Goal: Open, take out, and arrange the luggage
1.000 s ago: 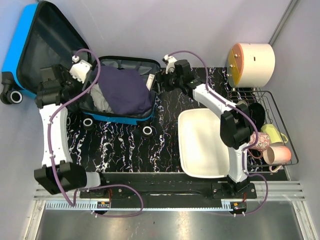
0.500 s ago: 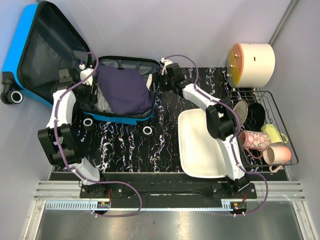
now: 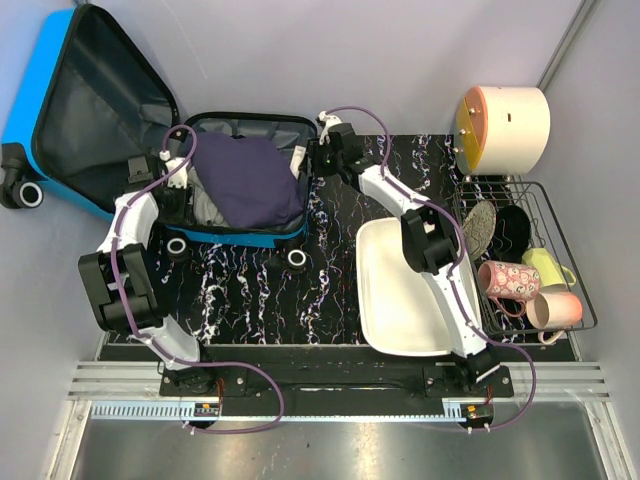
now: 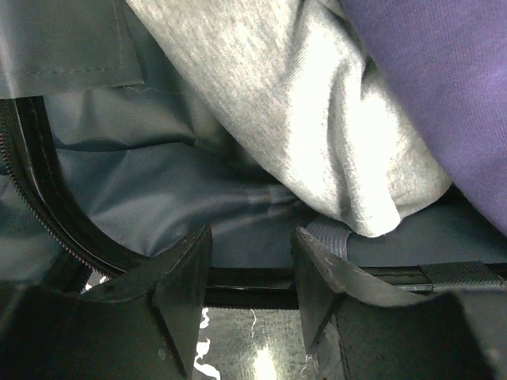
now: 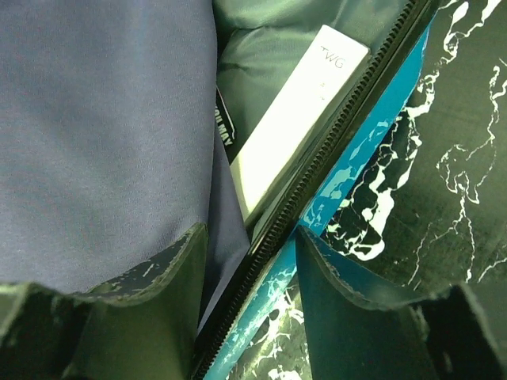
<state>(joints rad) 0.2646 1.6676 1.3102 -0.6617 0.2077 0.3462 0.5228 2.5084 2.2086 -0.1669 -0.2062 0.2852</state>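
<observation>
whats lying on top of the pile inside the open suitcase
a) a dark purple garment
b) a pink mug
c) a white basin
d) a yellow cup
a: the top view shows a dark purple garment spread over the contents of the luggage, with a grey garment tucked under its edge.

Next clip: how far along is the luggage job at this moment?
Done: the luggage lies open, lid propped back. In hand: the left tool sits at its left rim beside the grey garment; the right tool straddles the zipper on the right rim, next to the purple garment. Left: both garments are inside, nothing taken out or arranged yet.
</observation>
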